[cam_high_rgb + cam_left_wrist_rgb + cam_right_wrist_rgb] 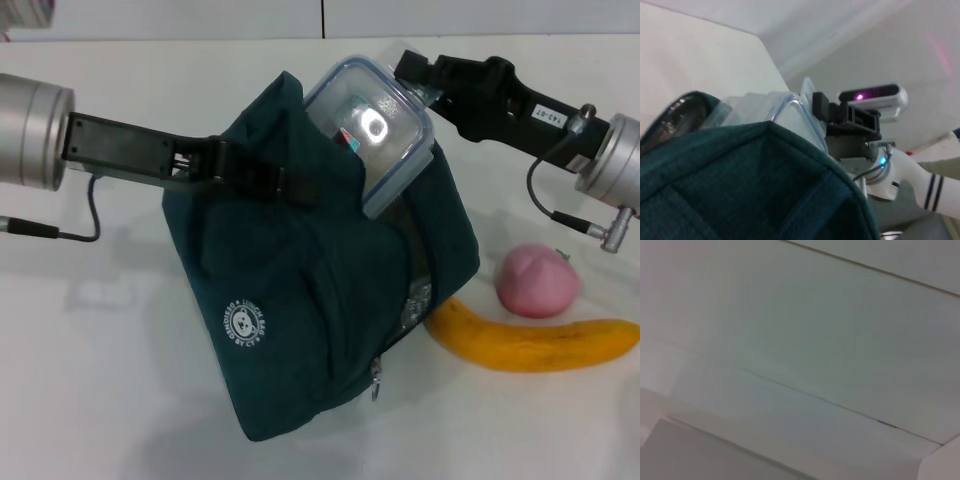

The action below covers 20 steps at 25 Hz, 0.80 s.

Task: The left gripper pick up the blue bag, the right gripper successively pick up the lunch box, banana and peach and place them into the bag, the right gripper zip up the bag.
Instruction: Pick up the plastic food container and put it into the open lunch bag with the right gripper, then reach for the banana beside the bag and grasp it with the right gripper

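Judged lunch box (378,130) rigid, slick, pinched at two o'clock edge by right gripper (425,82); left gripper (225,165) clamped soft blue bag (320,300).

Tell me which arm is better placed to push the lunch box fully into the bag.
Right: the right gripper already holds the lunch box at the bag opening, while the left gripper holds the bag up.

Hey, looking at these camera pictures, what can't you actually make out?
- Lower part of the lunch box: head view, hidden inside the blue bag.
- Right wrist view: only a plain pale surface, no task things.
- Bag interior: left wrist view, blocked by fabric.
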Available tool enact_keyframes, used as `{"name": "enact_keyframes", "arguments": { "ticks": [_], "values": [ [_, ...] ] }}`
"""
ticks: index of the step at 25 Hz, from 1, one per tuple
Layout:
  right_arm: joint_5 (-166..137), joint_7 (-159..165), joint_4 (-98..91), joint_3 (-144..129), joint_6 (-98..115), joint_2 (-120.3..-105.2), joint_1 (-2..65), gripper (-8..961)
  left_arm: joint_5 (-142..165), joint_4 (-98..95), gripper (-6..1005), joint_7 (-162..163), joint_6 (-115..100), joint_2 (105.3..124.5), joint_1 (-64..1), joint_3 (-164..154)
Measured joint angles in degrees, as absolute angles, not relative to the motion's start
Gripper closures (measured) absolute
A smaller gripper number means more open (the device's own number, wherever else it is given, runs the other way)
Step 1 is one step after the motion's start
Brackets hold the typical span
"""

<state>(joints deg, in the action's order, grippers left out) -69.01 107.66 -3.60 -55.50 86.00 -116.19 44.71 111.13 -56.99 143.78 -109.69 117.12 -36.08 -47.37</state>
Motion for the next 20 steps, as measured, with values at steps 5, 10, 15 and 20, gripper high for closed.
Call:
{"name": "enact_keyframes", "arguments": {
  "ticks": [5,10,15,20],
  "values": [
    [-69.2,107.5,-3.7,-55.6,86.9,-116.19,45.5,836,109.2,-55.4,959,143.2,-111.0,116.9,-36.7,-47.6],
    [-69.3,107.7,-3.4,-55.6,87.5,-116.19,45.7,742,109.1,-55.4,959,142.8,-111.2,116.82,-36.6,-47.8],
    [-69.2,107.7,-6.5,-55.6,88.0,-116.18,43.9,647,109.5,-55.3,959,142.1,-111.0,116.58,-35.8,-47.5],
    [-70.0,107.5,-17.0,-56.9,88.2,-115.31,38.4,450,109.7,-52.2,959,139.6,-110.5,115.3,-35.2,-47.5]
  ]
}}
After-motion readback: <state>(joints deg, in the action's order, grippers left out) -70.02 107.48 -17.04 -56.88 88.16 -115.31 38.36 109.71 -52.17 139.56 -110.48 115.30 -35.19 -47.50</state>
